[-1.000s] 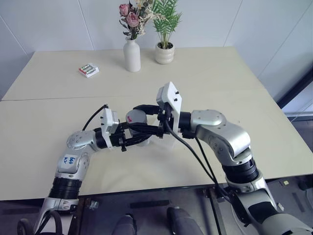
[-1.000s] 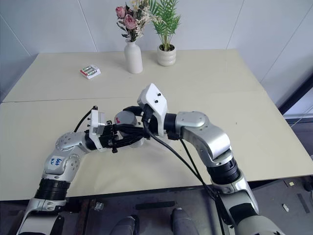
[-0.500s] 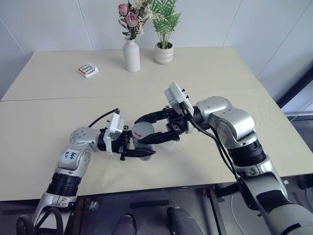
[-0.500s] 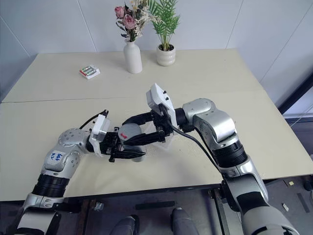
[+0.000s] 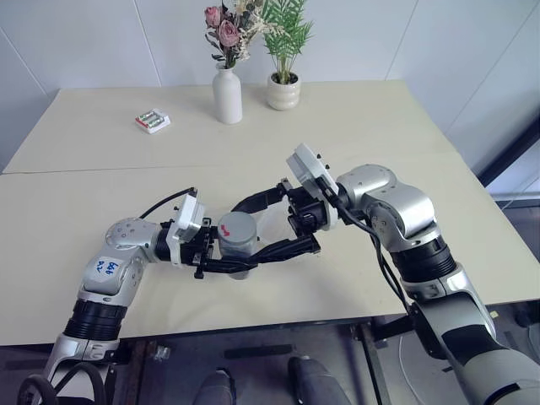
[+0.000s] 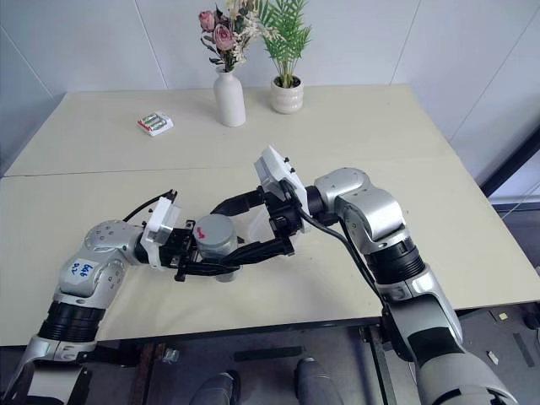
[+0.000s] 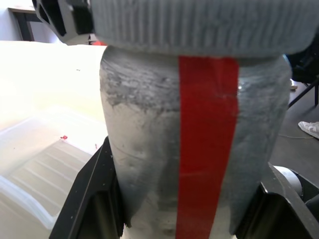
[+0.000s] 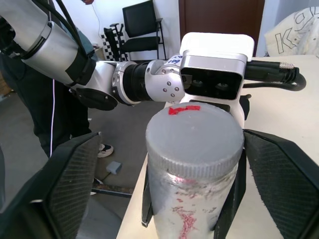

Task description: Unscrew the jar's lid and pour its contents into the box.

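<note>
The table [image 5: 405, 143] is carrying everything; both arms are working over its near half. The box [image 7: 35, 174] is lying flat on the tabletop just beyond and under the two grippers, mostly hidden by them in the head views; what is inside it cannot be told.

The left gripper [image 5: 240, 266] is pointing sideways toward the right arm, fingers clamped tight on the body of the jar [image 5: 236, 245], one finger on each side of it. The jar is sitting upright in that grip, raised off the table, a red stripe running down the side facing the left wrist.

The right gripper [image 5: 274, 224] is pointing back at the left one, jaws spread wide and gripping nothing. Its fingers [image 8: 60, 189] are standing on either side of the jar, one beyond it, right up by the lid's edge, and one well clear on the near side, so the jar is sitting in the gap between them ungripped.

The lid [image 8: 194, 137] is on top of the jar, ridged rim showing, its small red mark facing up.

Well beyond both grippers, at the far edge of the table: a white vase [image 5: 227, 94] with flowers, a potted plant [image 5: 284, 89] just beside it, and a small packet [image 5: 153, 121] off toward the left arm's side.
</note>
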You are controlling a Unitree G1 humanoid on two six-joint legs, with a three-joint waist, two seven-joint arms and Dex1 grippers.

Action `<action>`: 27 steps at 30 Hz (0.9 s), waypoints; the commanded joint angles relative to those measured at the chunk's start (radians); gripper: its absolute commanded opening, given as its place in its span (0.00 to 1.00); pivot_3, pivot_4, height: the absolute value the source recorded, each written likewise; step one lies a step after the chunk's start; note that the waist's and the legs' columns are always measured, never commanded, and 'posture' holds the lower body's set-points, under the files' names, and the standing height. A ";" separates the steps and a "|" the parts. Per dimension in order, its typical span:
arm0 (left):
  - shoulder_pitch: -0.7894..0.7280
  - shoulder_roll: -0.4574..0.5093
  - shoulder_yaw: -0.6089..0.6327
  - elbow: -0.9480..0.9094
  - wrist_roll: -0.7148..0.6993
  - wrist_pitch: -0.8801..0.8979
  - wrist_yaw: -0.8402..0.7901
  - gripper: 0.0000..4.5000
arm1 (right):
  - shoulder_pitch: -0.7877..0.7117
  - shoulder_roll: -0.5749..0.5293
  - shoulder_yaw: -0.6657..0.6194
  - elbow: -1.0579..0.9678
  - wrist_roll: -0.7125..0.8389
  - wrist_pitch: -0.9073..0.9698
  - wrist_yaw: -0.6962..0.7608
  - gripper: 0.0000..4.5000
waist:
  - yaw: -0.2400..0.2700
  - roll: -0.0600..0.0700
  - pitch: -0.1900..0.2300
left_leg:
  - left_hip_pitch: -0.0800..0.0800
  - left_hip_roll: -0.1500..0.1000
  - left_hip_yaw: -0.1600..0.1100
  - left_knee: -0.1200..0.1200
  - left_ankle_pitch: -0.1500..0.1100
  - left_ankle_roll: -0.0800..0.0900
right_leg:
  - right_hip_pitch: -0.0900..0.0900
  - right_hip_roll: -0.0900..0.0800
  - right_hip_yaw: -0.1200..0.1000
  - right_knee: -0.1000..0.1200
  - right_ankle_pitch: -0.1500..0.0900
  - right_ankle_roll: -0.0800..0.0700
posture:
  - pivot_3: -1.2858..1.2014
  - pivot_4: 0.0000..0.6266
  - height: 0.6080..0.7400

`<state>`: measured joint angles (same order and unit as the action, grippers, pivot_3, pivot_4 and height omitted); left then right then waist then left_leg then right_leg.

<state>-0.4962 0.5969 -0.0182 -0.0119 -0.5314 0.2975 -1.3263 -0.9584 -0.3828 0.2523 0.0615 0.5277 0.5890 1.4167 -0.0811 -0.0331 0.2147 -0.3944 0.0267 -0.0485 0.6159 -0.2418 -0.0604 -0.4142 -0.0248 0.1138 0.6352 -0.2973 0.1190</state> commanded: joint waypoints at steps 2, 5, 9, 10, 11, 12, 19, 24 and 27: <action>0.001 -0.001 0.061 -0.031 -0.033 0.001 0.048 0.47 | 0.009 0.006 -0.036 -0.063 0.035 -0.034 0.014 1.00 | -0.001 0.000 0.000 | 0.000 0.000 0.000 0.000 0.000 0.000 | 0.000 0.000 0.000 0.000 0.000 0.000 | 0.52 0.24 1.00; 0.026 0.004 0.078 -0.051 -0.041 0.001 0.065 0.47 | 0.019 0.005 -0.065 -0.064 0.024 -0.054 -0.026 1.00 | -0.002 0.000 0.000 | 0.000 0.000 0.000 0.000 0.000 0.000 | 0.000 0.000 0.000 0.000 0.000 0.000 | 0.52 0.24 1.00; 0.068 0.014 0.098 -0.075 -0.051 0.006 0.079 0.47 | 0.036 0.007 -0.096 -0.060 0.016 -0.084 -0.082 1.00 | -0.003 0.000 0.000 | 0.000 0.000 0.000 0.000 0.000 0.000 | 0.000 0.000 0.000 0.001 0.000 0.000 | 0.52 0.24 1.00; 0.076 0.015 0.100 -0.079 -0.051 0.006 0.081 0.47 | 0.039 0.008 -0.099 -0.061 0.016 -0.090 -0.090 1.00 | -0.002 0.000 0.000 | 0.000 0.000 0.000 0.000 0.000 0.000 | 0.000 0.000 0.000 0.001 0.000 0.000 | 0.52 0.24 1.00; 0.080 0.015 0.100 -0.082 -0.051 0.006 0.081 0.47 | 0.041 0.008 -0.101 -0.062 0.016 -0.094 -0.095 1.00 | -0.001 0.000 0.000 | 0.000 0.000 0.000 0.000 0.000 0.000 | 0.000 0.000 0.000 0.001 0.000 0.000 | 0.52 0.24 1.00; 0.083 0.014 0.100 -0.084 -0.050 0.005 0.082 0.47 | 0.042 0.010 -0.103 -0.064 0.017 -0.094 -0.102 1.00 | 0.000 0.000 0.000 | 0.000 0.000 0.000 0.000 0.000 0.000 | 0.000 0.000 0.000 0.001 0.000 0.000 | 0.52 0.24 1.00; 0.071 -0.009 0.081 -0.069 -0.034 -0.009 0.100 0.47 | 0.043 0.046 -0.092 -0.168 0.058 -0.023 -0.192 1.00 | -0.003 0.000 0.000 | 0.000 0.000 0.000 0.000 0.000 0.000 | 0.000 0.000 0.000 0.001 0.000 0.000 | 0.52 0.24 1.00; 0.056 -0.022 0.071 -0.057 -0.028 -0.013 0.103 0.47 | 0.040 0.068 -0.060 -0.195 0.035 0.023 -0.272 1.00 | -0.001 0.000 0.000 | 0.000 0.000 0.000 0.000 0.000 0.000 | 0.000 0.000 0.000 0.001 0.000 0.000 | 0.52 0.24 1.00; 0.049 -0.028 0.065 -0.052 -0.024 -0.014 0.102 0.47 | 0.035 0.089 -0.040 -0.191 0.022 0.037 -0.315 1.00 | -0.001 0.000 0.000 | 0.000 0.000 0.000 0.000 0.000 0.000 | 0.000 0.000 0.000 0.001 0.000 0.000 | 0.52 0.24 1.00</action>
<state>-0.4303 0.5693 0.0465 -0.0613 -0.5528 0.3003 -1.2243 -0.9120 -0.3093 0.2072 -0.0945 0.5507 0.6185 1.1293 -0.0823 -0.0329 0.2148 -0.3943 0.0269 -0.0486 0.6164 -0.2417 -0.0606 -0.4146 -0.0247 0.1138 0.6366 -0.2975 0.1187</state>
